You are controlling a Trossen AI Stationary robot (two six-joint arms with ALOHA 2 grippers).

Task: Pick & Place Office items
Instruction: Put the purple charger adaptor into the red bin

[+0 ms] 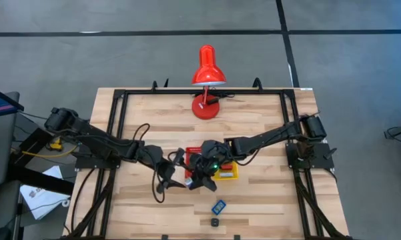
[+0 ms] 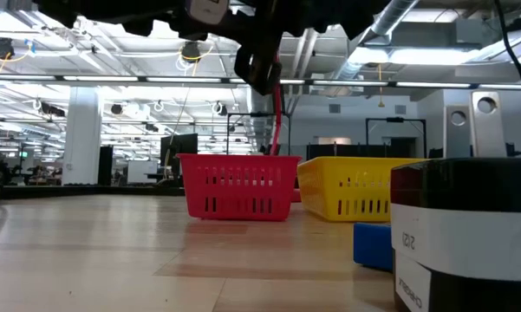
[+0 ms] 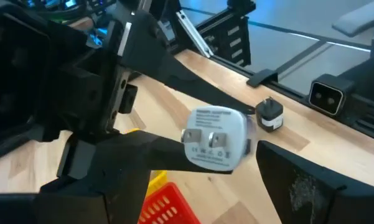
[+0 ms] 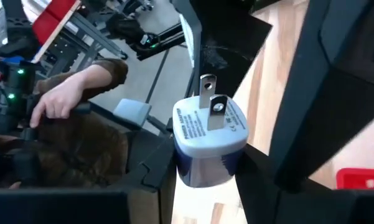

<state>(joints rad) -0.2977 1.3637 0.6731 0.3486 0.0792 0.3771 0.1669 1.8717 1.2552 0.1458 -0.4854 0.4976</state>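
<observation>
- White and blue: a small plug-in charger [image 4: 206,144] with two metal prongs sits pinched between the fingers of the right gripper [image 4: 224,171], held in the air above the table [image 1: 267,127], clear of the wood.
- In the high view the right gripper [image 1: 201,175] and the left gripper [image 1: 167,175] meet near the table's middle, just beside the red tray [image 1: 197,152] and the yellow tray [image 1: 228,173].
- The left gripper's fingers [image 3: 137,149] are spread wide on either side of the same charger [image 3: 215,138]; whether they touch it cannot be told.
- This looks like a handover between the arms, or a carry to a tray.
- A blue flat item [image 1: 218,206] and a small black piece [image 1: 215,221] lie near the table's front edge, well apart from the trays.
- A red desk lamp [image 1: 207,80] stands at the far edge.
- A person's hand [image 4: 65,99] shows beyond the table.
- Next move, as a judgement: the left fingers would need to close squarely on the charger's body before the right lets go, or it may fall.
</observation>
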